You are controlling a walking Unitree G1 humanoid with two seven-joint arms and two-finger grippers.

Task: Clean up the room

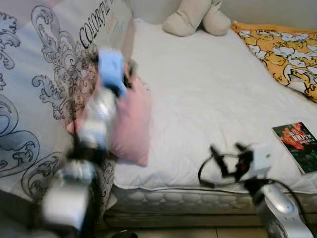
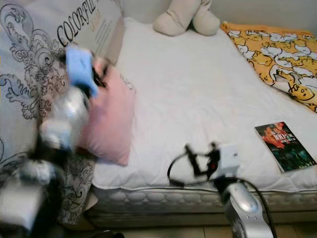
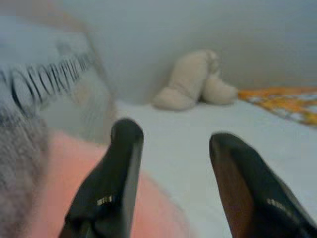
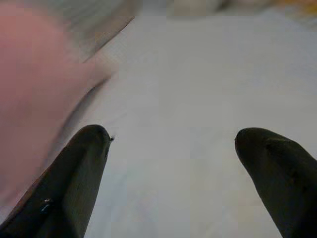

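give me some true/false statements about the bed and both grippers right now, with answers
1. The pink pillow lies on the left side of the white mattress. True.
2. The book sits at the far end of the bed beside the plush toy. False: it lies near the front right edge, far from the toy.
3. The right gripper is shut on the book. False: its fingers are spread open over bare white mattress.
4. The left gripper is open, near the pink pillow. True.
5. An orange patterned blanket covers the bed's right side. True.
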